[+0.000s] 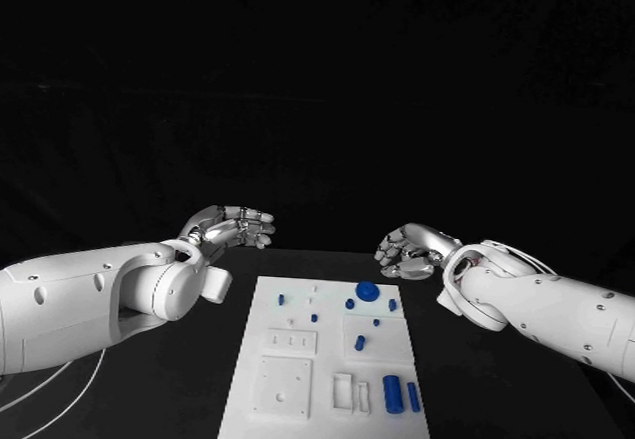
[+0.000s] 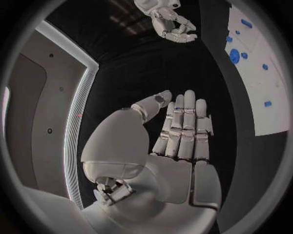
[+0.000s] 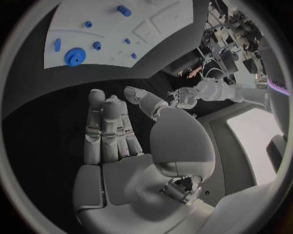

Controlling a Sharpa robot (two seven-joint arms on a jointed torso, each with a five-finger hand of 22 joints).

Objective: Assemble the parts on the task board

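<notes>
The task board (image 1: pixel 327 420) is showing white on the black table (image 1: pixel 508 412), the parts (image 1: pixel 367 290) are showing bright blue, and both white arms are ending in silver.

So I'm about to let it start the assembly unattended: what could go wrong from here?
Both the left hand and right hand hover empty beyond the far end of the task board, so every grasp lies ahead. The small blue pegs sit close together and may be knocked when one is picked. The blue gear lies flat and could slip from the fingers.
</notes>
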